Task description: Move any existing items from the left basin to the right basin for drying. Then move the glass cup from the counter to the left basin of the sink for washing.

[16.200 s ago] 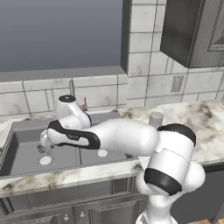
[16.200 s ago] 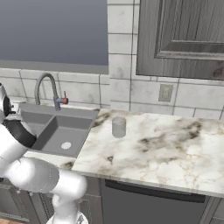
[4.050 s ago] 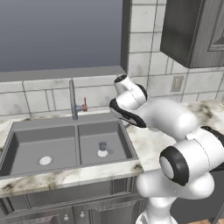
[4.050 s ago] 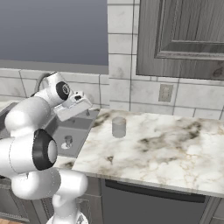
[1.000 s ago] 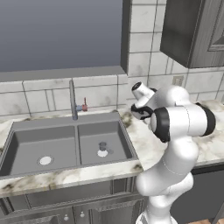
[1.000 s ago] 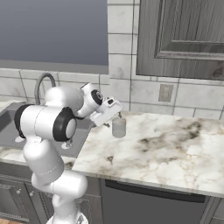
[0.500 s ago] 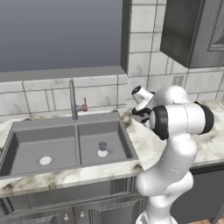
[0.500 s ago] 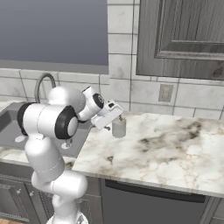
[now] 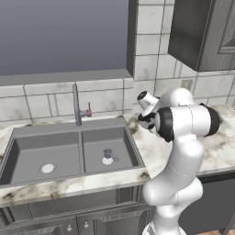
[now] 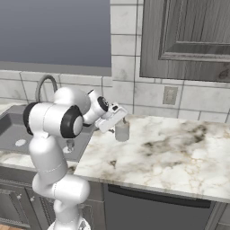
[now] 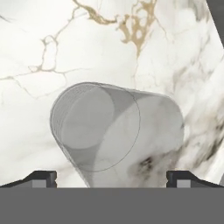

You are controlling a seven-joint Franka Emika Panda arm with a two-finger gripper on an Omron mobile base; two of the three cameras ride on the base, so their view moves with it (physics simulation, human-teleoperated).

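Grey little piece (image 9: 108,153) sits in the right basin (image 9: 108,147), so step one looks done. My claw (image 10: 120,117) hangs spread apart over the glass cup (image 10: 121,131), upright on the counter (image 10: 179,148), ungrasped.

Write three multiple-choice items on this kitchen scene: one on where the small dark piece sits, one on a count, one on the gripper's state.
1. Where is the small dark piece?
A. right basin
B. left basin
C. counter

2. How many basins does the sink have?
A. one
B. two
C. three

3. How does the gripper stand at the glass cup?
A. shut on it
B. open, its fingertips either side of it
C. shut, far away

Answers: 1 A, the piece stands by the right drain. 2 B, a divider splits two bowls. 3 B, the hand view shows its tips wide apart.
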